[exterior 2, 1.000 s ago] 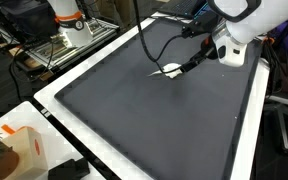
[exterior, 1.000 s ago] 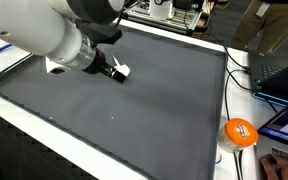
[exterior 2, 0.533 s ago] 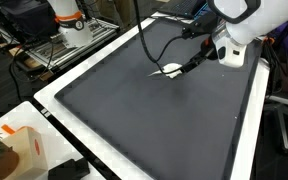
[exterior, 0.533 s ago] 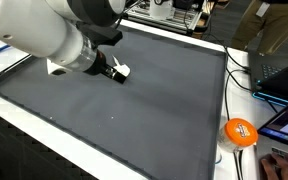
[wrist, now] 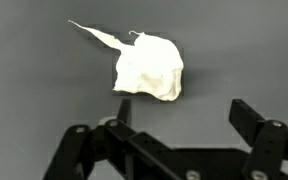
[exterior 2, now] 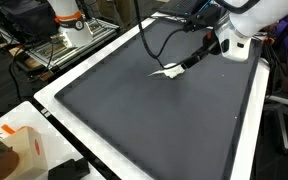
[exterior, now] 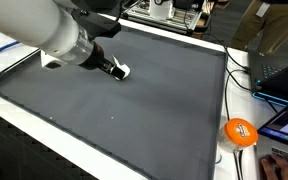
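A small crumpled white scrap [wrist: 149, 68] with a thin tail lies on the dark grey mat [wrist: 44, 90]. In the wrist view my gripper [wrist: 184, 112] is open just short of it, with nothing between the black fingers [wrist: 246, 115]. In both exterior views the gripper [exterior: 114, 68] [exterior 2: 187, 64] hangs low over the mat [exterior: 134, 110] [exterior 2: 154, 120], slanted down, its tips right beside the scrap [exterior 2: 167, 71]. Whether the tips touch the scrap is unclear.
A white border [exterior: 199, 160] frames the mat. An orange round object [exterior: 240, 132] and a laptop [exterior: 284, 75] with cables sit beyond one edge. Another robot base [exterior 2: 69, 20], a cardboard box [exterior 2: 24, 150] and a black device [exterior 2: 69, 170] stand off the mat.
The arm has risen a little from the scrap. The jaws stay open and the scrap has not moved.
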Tool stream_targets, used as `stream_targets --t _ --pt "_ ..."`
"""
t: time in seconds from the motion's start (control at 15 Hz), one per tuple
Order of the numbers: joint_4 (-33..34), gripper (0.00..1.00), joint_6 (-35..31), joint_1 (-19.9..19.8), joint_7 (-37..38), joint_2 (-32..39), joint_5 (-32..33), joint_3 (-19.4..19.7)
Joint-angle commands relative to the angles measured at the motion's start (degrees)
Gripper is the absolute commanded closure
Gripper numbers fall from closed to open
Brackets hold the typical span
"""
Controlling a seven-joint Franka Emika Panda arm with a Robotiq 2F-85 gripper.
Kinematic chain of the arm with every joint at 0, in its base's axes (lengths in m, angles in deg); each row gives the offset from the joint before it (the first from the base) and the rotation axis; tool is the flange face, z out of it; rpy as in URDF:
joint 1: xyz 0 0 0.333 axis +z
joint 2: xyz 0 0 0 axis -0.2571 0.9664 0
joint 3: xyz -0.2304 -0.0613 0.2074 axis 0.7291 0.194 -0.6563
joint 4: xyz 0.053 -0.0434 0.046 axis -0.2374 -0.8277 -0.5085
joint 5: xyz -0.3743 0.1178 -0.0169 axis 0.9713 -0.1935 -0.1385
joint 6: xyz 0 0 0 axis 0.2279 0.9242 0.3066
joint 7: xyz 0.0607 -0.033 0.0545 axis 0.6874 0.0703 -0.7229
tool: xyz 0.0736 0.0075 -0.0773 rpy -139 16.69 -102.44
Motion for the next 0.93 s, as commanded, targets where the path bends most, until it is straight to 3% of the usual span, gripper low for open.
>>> stream_targets --t 0.0,0.27,0.73,0.8,0.87 --pt "-9.9 0.00 -5.6 -0.2 1.4 -7.2 -0.8 0.2" --pt "-20.2 0.00 -15.1 -0.5 4.1 -14.1 -2.1 0.2" --pt "-37.0 0.00 -18.1 -1.0 1.6 -26.2 -2.9 0.0" --pt "-28.0 0.00 -14.6 -0.5 3.0 -20.3 -2.0 0.3" --pt "-30.2 0.00 -15.2 -0.5 2.7 -21.9 -2.0 0.3"
